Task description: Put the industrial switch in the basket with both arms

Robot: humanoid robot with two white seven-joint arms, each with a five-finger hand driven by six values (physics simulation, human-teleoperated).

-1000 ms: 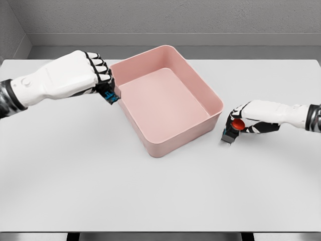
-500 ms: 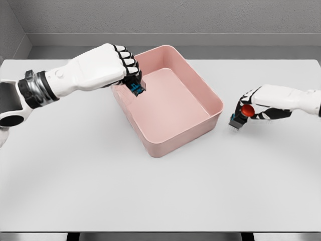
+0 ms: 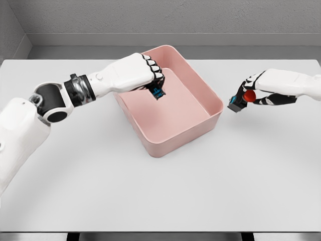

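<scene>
A pink basket (image 3: pixel 213 103) sits at the centre back of the white table. My left hand (image 3: pixel 145 75) reaches over the basket's left wall, its fingers curled on a small dark switch with blue markings (image 3: pixel 158 92) that hangs above the basket floor. At the right, my right hand (image 3: pixel 251 93) is shut on a second switch (image 3: pixel 236 104), grey-bodied with a red button, held tilted above the table just outside the basket's right wall.
The white table (image 3: pixel 160 191) stretches wide in front of the basket. A grey wall runs behind the table's far edge.
My left hand carried the blue-marked switch rightward from the basket's left rim to over its interior. My right hand lifted the red-button switch off the table.
</scene>
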